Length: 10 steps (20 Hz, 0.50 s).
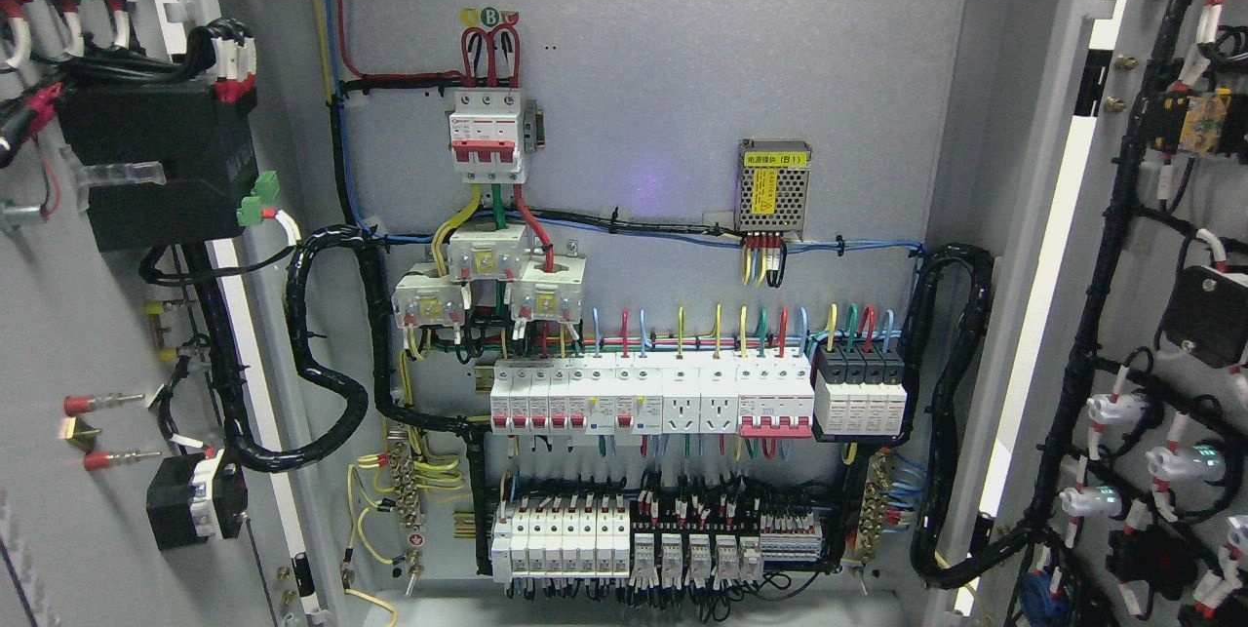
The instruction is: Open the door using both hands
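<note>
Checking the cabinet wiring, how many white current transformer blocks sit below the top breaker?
3: left block, upper middle block, right block, clustered under the top breaker. None seems hidden.

We are viewing through a single head camera, facing straight and level into the open cabinet [643, 52] at close range. Its back panel is filling the centre; the left door [58, 334] and right door [1170, 315] are flanking the frame, cropped at both side edges.
</note>
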Each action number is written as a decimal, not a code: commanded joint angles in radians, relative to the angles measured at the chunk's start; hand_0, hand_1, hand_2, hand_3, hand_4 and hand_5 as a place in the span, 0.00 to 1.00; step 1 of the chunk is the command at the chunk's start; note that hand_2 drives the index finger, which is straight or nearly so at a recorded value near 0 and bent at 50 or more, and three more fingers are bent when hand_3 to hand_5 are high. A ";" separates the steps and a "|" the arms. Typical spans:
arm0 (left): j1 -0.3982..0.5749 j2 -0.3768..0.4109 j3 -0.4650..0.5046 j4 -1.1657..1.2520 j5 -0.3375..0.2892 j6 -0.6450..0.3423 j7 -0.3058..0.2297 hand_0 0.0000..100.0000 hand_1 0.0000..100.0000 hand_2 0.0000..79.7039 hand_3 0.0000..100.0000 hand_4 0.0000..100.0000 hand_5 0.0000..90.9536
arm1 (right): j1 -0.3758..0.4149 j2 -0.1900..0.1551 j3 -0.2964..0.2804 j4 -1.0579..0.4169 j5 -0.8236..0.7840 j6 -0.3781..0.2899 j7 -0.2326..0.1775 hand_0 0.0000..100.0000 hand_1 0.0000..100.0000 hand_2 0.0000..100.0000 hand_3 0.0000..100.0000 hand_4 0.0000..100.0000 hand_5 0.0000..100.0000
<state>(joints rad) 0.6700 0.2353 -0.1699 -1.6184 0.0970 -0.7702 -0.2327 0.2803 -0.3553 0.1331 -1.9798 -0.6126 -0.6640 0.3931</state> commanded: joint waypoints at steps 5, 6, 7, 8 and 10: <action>-0.243 -0.148 0.033 -0.303 0.021 -0.500 -0.010 0.12 0.39 0.00 0.00 0.00 0.00 | 0.037 -0.186 -0.267 -0.060 -0.195 0.000 0.000 0.12 0.39 0.00 0.00 0.00 0.00; -0.268 -0.165 0.032 -0.319 0.021 -0.506 -0.008 0.12 0.39 0.00 0.00 0.00 0.00 | 0.037 -0.198 -0.268 -0.059 -0.226 0.001 0.000 0.12 0.39 0.00 0.00 0.00 0.00; -0.297 -0.177 0.030 -0.327 0.021 -0.523 -0.007 0.12 0.39 0.00 0.00 0.00 0.00 | 0.039 -0.211 -0.274 -0.059 -0.242 0.001 0.000 0.12 0.39 0.00 0.00 0.00 0.00; -0.328 -0.197 0.029 -0.333 0.020 -0.549 -0.005 0.12 0.39 0.00 0.00 0.00 0.00 | 0.042 -0.218 -0.280 -0.057 -0.245 0.001 0.000 0.12 0.39 0.00 0.00 0.00 0.00; -0.378 -0.227 0.030 -0.366 0.018 -0.566 -0.004 0.12 0.39 0.00 0.00 0.00 0.00 | 0.043 -0.224 -0.280 -0.053 -0.245 0.001 0.000 0.12 0.39 0.00 0.00 0.00 0.00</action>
<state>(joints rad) 0.4310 0.1413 -0.1505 -1.8010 0.1149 -0.7707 -0.2401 0.3129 -0.4701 -0.0225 -2.0143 -0.7892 -0.6652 0.3930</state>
